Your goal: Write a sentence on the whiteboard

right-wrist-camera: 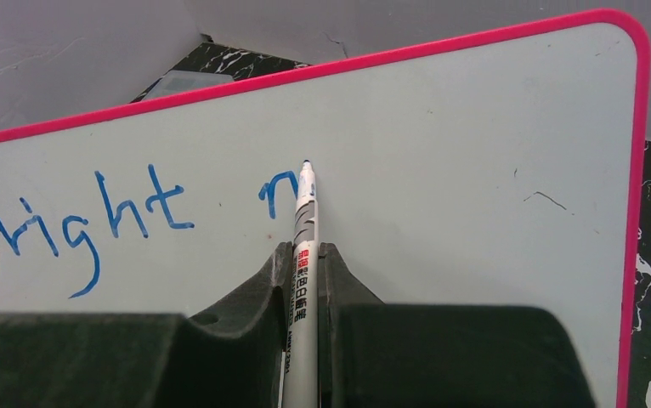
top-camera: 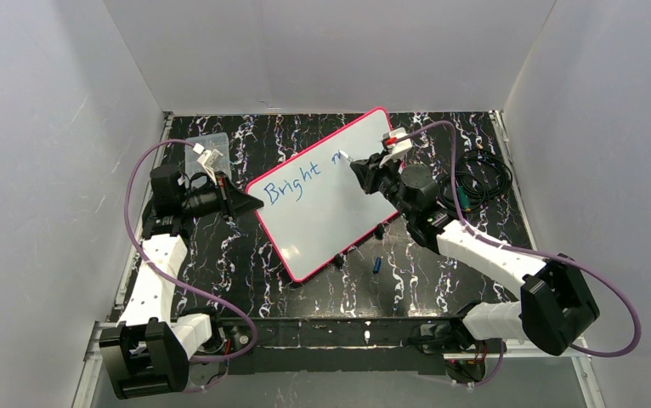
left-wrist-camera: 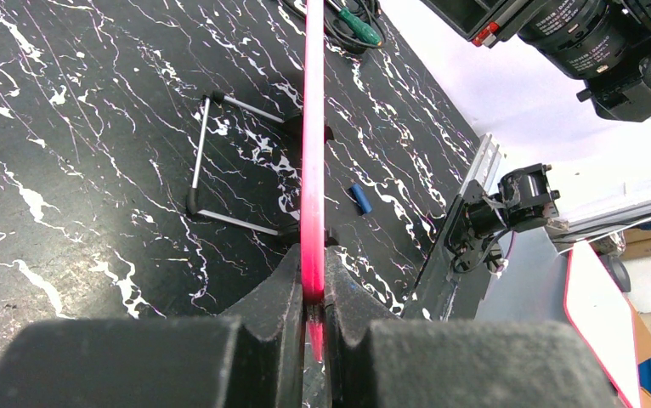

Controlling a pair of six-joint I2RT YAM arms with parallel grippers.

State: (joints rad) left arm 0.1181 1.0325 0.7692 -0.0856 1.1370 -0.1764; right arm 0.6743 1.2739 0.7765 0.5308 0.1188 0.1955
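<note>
so far the blue handwritten marker words (top-camera: 298, 183) only reach "Bright" plus a started m on the big white pink-rimmed whiteboard (top-camera: 339, 223), propped tilted between the arms, and I'd guess the left gripper (left-wrist-camera: 312, 274) is pinched shut on its rim to steady it while the right gripper (right-wrist-camera: 305, 250) clamps the slim white marker (right-wrist-camera: 304, 223), tip at that m.

pink-rimmed white whiteboard (top-camera: 331, 225), blue sentence (top-camera: 295, 184), black marbled table (top-camera: 424, 280)
</note>
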